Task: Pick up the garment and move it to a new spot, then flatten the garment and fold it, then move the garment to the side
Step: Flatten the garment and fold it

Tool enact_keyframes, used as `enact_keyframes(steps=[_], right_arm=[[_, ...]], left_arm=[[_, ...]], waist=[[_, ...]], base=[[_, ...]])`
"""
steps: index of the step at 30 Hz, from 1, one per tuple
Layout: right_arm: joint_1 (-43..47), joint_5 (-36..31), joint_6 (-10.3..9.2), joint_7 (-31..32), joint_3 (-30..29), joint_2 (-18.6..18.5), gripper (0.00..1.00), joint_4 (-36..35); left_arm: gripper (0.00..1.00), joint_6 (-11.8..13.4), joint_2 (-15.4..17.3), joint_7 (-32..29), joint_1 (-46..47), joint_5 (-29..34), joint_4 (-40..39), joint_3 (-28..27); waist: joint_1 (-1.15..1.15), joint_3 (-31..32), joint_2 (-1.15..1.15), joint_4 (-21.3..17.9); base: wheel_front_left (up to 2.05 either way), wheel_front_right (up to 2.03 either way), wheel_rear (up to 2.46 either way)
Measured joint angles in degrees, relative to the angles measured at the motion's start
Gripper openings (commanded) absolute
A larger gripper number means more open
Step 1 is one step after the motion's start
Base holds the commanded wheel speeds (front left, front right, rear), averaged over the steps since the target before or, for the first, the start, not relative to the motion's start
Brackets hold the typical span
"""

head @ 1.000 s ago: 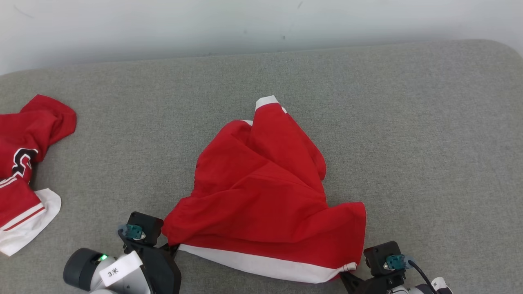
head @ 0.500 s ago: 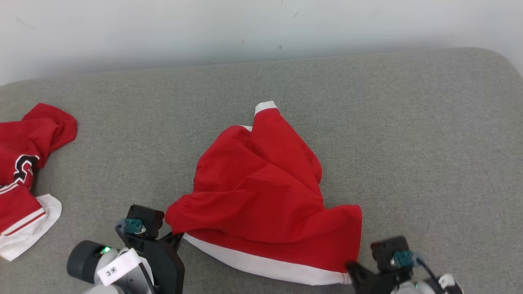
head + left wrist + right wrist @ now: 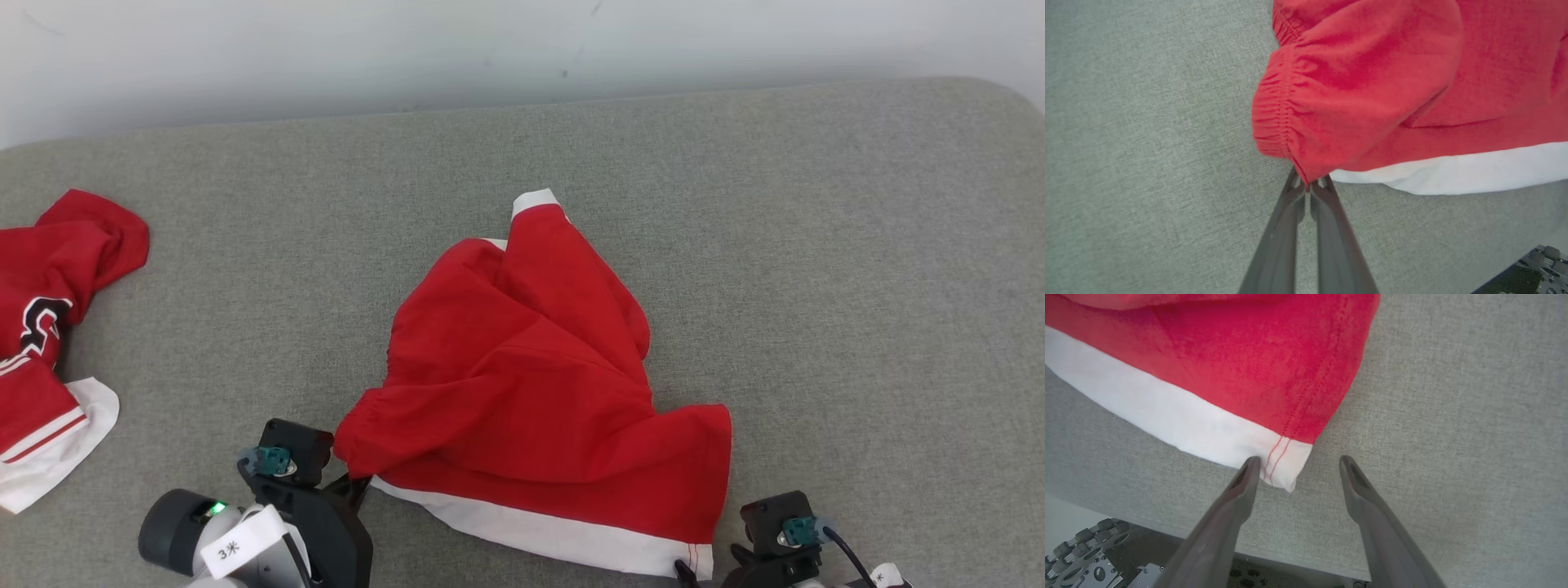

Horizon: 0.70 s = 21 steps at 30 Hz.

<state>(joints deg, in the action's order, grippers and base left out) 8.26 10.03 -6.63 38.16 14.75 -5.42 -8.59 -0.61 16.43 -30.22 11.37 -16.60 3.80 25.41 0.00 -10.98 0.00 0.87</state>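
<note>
The garment (image 3: 531, 392) is a pair of red shorts with white hem bands, lying rumpled in the middle of the grey cushion (image 3: 857, 286). My left gripper (image 3: 1307, 185) is shut on the garment's (image 3: 1372, 94) elastic waistband corner at its near left. In the head view that gripper (image 3: 357, 483) sits at the cloth's lower left edge. My right gripper (image 3: 1297, 462) stands open just off the garment's (image 3: 1229, 375) white hem corner, which lies on the cushion between the fingertips (image 3: 1249, 465). The right wrist (image 3: 780, 535) shows at the bottom right.
A second red and white garment (image 3: 49, 343) with a black emblem lies bunched at the cushion's far left. A pale wall (image 3: 490, 49) runs behind the cushion. The cushion's near edge (image 3: 1290, 559) lies right under my right gripper, with the robot's base wheels (image 3: 1081, 555) below.
My right gripper has let go of the white hem corner and now stands open; the corner has dropped onto the cushion. The left grip holds. The camera shifted slightly.
</note>
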Motion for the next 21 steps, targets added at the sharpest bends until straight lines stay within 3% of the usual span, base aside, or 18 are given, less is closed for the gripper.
enact_keyframes(steps=[1, 2, 3, 4, 20, 21], right_arm=[[-0.4, 0.0, 0.00, 0.0, 0.0, 0.1, 0.64, 0.2], [-0.7, 0.0, 0.00, 0.0, 0.1, 0.2, 0.44, 0.4], [-0.9, 0.0, 0.00, 0.0, 0.1, 0.3, 0.33, 0.4], [-0.9, 0.0, 0.00, 0.0, 0.1, 0.4, 0.00, 0.5], [-1.8, 0.1, -0.16, -0.5, -0.7, 0.7, 0.00, 0.6], [-1.5, 0.2, -0.16, -0.3, -0.6, 0.7, 0.62, 0.6]], left_arm=[[0.00, 0.0, 0.0, 0.0, 0.0, 0.0, 0.1, 0.0], [0.00, 0.0, 0.0, 0.0, 0.0, 0.0, 0.1, 0.0], [0.00, 0.0, 0.0, 0.0, 0.0, 0.0, 0.1, 0.0], [0.00, 0.0, 0.0, 0.0, 0.0, 0.0, 0.1, 0.0], [0.00, -0.3, -0.1, 0.8, 0.6, -0.5, 0.8, -0.4], [0.00, -0.3, -0.1, 0.8, 0.6, -0.5, 0.8, -0.4]], waist=[[0.00, -0.1, 0.00, 0.0], [0.00, -0.1, 0.00, 0.1], [0.00, -0.1, 0.00, 0.1], [0.00, -0.2, 0.00, 0.1], [0.00, 1.6, 0.00, 0.0], [-0.01, 1.8, 0.00, 0.0]], base=[[0.00, 0.00, 0.00], [0.00, 0.00, 0.00], [0.00, 0.00, 0.00], [0.00, 0.00, 0.00], [0.00, 0.00, 0.00], [0.00, 0.00, 0.00]])
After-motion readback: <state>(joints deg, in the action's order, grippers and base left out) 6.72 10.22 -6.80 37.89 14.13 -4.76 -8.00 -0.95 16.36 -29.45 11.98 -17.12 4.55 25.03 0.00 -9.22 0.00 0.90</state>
